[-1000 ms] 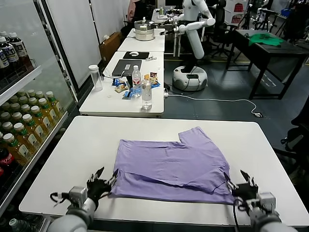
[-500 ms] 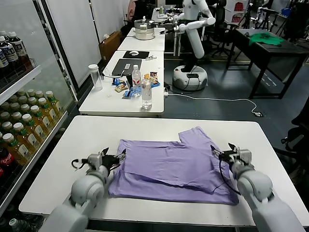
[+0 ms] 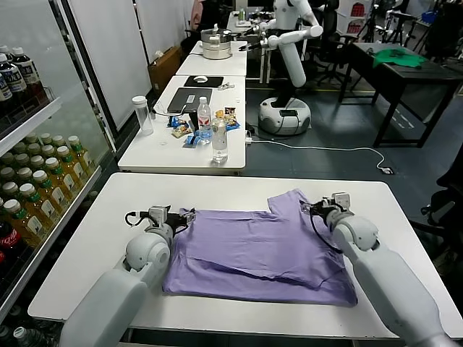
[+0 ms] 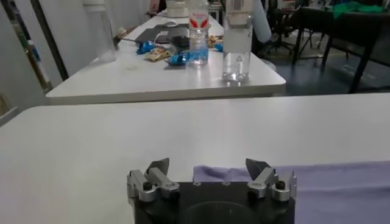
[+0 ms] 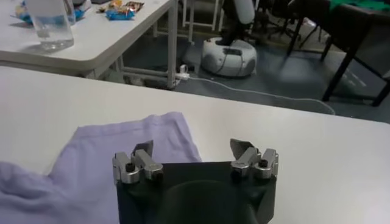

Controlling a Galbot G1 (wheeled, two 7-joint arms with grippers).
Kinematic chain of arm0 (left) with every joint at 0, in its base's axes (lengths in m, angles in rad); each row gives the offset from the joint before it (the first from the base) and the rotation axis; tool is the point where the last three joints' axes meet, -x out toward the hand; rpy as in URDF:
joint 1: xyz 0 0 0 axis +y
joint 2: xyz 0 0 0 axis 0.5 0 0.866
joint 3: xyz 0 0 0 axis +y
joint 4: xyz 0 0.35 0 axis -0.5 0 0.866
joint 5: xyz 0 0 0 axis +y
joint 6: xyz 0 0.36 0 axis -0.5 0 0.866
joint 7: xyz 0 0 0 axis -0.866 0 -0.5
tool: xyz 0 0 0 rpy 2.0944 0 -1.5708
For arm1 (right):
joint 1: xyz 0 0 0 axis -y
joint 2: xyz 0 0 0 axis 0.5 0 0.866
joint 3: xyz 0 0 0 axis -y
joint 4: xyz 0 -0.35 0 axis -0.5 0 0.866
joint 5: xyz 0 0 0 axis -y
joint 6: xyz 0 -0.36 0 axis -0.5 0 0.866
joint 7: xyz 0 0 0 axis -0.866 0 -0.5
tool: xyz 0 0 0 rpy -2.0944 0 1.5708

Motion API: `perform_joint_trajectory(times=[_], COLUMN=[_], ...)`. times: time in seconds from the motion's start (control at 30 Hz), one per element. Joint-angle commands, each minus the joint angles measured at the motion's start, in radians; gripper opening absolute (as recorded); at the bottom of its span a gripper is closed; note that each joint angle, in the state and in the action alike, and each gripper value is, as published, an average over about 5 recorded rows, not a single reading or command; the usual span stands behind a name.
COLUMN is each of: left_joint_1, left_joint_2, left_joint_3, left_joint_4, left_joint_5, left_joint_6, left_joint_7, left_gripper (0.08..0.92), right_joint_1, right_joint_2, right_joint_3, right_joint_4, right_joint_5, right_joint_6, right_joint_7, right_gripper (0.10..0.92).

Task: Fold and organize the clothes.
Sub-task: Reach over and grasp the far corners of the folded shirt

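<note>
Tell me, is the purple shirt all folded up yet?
Partly. The T-shirt lies flat on the white table, its near part doubled over, one sleeve sticking out at the far side.

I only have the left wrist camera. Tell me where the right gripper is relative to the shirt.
Observer: The right gripper is at the shirt's far right sleeve, jaws open.
Operator: Confirm the left one for me too.
Observer: The left gripper is at the shirt's far left corner, open, holding nothing.
Operator: Describe how the shirt lies overall.
Observer: It is spread flat on the white table, the near edge already folded up, and one sleeve sticks out toward the far right.
</note>
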Motion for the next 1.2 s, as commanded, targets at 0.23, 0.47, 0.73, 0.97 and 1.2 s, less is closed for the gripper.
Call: perform_joint_trajectory(times=[0.23, 0.47, 0.73, 0.97, 1.2], left_joint_1=[-0.023, -0.018, -0.018, 0.001, 0.06], left_joint_2=[-0.002, -0.006, -0.018, -0.02, 0.021], left_joint_3=[0.041, 0.04, 0.034, 0.011, -0.03], left_joint_4=[0.047, 0.06, 0.067, 0.017, -0.141], left_joint_5=[-0.004, -0.019, -0.035, -0.036, -0.057], left_joint_6=[0.001, 0.001, -0.002, -0.039, -0.074], left_joint_7=[0.007, 0.021, 0.024, 0.034, 0.039], left_gripper=[0.816, 0.646, 0.42, 0.212, 0.088], right_joint_1=[0.14, 0.136, 0.124, 0.091, 0.036], right_joint_2=[0.034, 0.043, 0.015, -0.016, -0.085], right_joint_3=[-0.156, -0.152, -0.158, -0.136, -0.045], right_joint_4=[-0.205, -0.225, -0.182, -0.069, 0.118], right_joint_5=[0.038, 0.086, 0.106, 0.088, 0.097], right_joint_6=[-0.003, -0.004, -0.003, 0.001, 0.002], right_joint_7=[-0.039, -0.028, -0.038, -0.033, -0.013], right_gripper=[0.822, 0.698, 0.465, 0.266, 0.117])
